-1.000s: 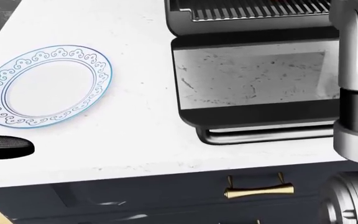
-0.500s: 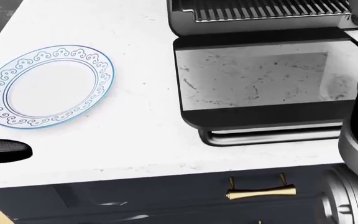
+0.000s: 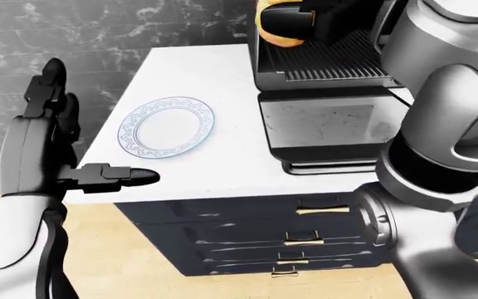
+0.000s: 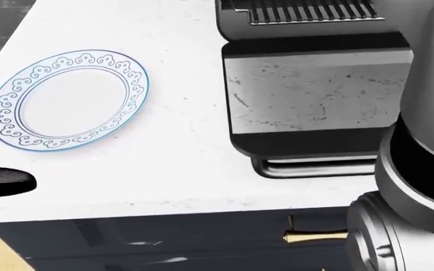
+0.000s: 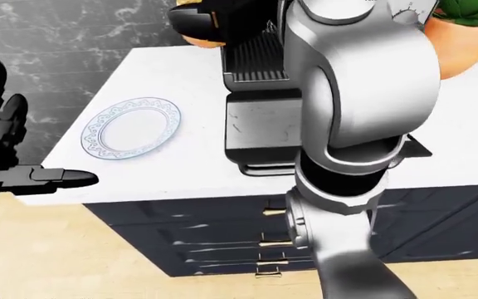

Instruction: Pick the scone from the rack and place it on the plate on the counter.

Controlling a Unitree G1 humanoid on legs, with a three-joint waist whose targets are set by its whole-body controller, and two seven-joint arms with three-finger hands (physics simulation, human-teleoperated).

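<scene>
Your right hand (image 3: 305, 15) is gripping the scone (image 3: 274, 28), its dark fingers closing round the scone at the top of the left-eye view, just above the rack (image 3: 326, 59) of the toaster oven (image 3: 330, 118). The plate (image 3: 166, 127) is sitting bare on the white tabletop (image 3: 222, 81), left of the oven. Your left hand (image 3: 44, 143) is hanging spread wide, holding nothing, beside the tabletop's left edge.

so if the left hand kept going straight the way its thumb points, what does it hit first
Probably nothing: the left hand has its thumb pointing right, over bare counter below the plate. Depth is unclear.
</scene>
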